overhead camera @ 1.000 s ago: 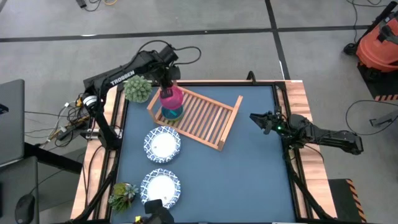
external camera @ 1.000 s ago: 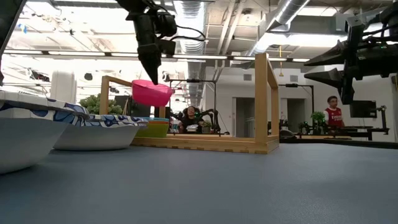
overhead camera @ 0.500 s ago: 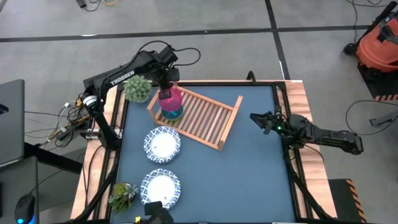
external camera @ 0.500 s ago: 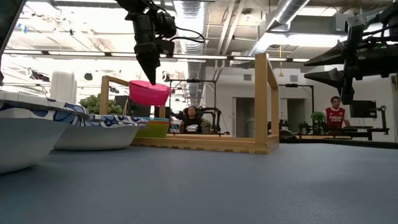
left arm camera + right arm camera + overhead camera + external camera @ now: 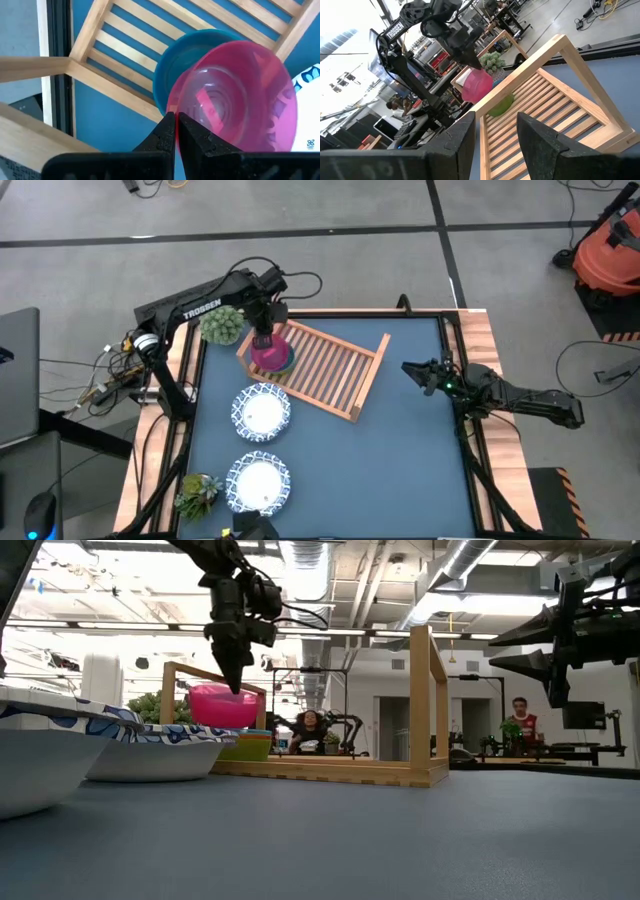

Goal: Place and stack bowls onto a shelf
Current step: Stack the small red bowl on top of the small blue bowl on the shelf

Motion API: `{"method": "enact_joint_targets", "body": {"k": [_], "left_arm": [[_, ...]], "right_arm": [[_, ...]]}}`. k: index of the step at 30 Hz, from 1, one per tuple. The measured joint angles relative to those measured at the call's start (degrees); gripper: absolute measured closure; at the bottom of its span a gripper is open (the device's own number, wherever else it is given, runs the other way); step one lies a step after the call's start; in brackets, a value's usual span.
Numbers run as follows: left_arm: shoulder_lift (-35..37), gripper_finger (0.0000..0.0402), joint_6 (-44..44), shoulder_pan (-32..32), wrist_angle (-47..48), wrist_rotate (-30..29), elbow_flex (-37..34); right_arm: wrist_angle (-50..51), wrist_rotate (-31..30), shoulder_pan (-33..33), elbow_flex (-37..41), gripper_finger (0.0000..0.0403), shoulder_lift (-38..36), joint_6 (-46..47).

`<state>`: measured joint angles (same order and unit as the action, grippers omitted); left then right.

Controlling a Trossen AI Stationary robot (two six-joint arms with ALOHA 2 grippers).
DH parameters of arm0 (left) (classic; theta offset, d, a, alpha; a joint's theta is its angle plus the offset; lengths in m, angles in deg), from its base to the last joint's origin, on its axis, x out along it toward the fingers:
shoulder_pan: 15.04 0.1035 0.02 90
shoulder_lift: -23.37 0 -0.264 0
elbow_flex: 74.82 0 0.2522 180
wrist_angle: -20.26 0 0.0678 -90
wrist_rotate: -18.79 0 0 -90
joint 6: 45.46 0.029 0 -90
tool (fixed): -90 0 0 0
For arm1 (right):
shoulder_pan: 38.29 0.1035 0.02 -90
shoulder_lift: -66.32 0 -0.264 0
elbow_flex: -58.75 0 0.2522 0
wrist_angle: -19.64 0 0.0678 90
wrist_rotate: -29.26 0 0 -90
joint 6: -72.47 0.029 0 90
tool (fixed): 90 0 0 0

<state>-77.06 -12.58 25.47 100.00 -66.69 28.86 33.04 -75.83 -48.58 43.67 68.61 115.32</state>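
My left gripper (image 5: 262, 332) is over the wooden slatted shelf's (image 5: 330, 370) left end, shut on the magenta bowl (image 5: 270, 353). The bowl sits level, low over the teal bowl (image 5: 182, 57), shifted a little to one side of it. In the low view the teal bowl tops a green bowl (image 5: 250, 748) on the shelf. No red bowl shows. Two white bowls with blue rims (image 5: 261, 411) (image 5: 259, 482) rest on the blue table in front of the shelf. My right gripper (image 5: 412, 370) waits open near the table's right edge. My left gripper (image 5: 176, 116) pinches the magenta bowl's rim (image 5: 176, 102) on the side nearest the wrist, one finger inside the bowl and one outside. The fingers (image 5: 233, 675) come from above, pointing down. The bowl hangs level below them; whether its base touches the teal bowl I cannot tell.
A leafy potted plant (image 5: 221, 323) stands close to the left gripper, beside the shelf's far left corner; another plant (image 5: 198, 492) sits at the table's near left corner. The shelf's raised end rails (image 5: 427, 700) stand tall. Bare blue table (image 5: 400, 460) lies right of the white bowls.
My left gripper has come down and shifted slightly toward the table's near edge, still shut on the magenta bowl. The bowl has dropped from well above the stack to just over the teal bowl and has levelled out.
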Motion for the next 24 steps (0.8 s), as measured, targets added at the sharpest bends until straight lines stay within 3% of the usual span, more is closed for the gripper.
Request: {"method": "enact_joint_targets", "body": {"k": [15, 24], "left_arm": [[0.0, 0.0401, 4.66, 0.02, -5.21, 4.69, -0.19], [0.0, 0.0401, 6.0, 0.04, -5.83, 4.52, -0.19]], "right_arm": [[0.0, -0.01, 0.0, 0.0, 0.0232, 0.0, 0.03], [0.0, 0.0, 0.0, 0.0, 0.0232, -0.01, 0.04]]}}
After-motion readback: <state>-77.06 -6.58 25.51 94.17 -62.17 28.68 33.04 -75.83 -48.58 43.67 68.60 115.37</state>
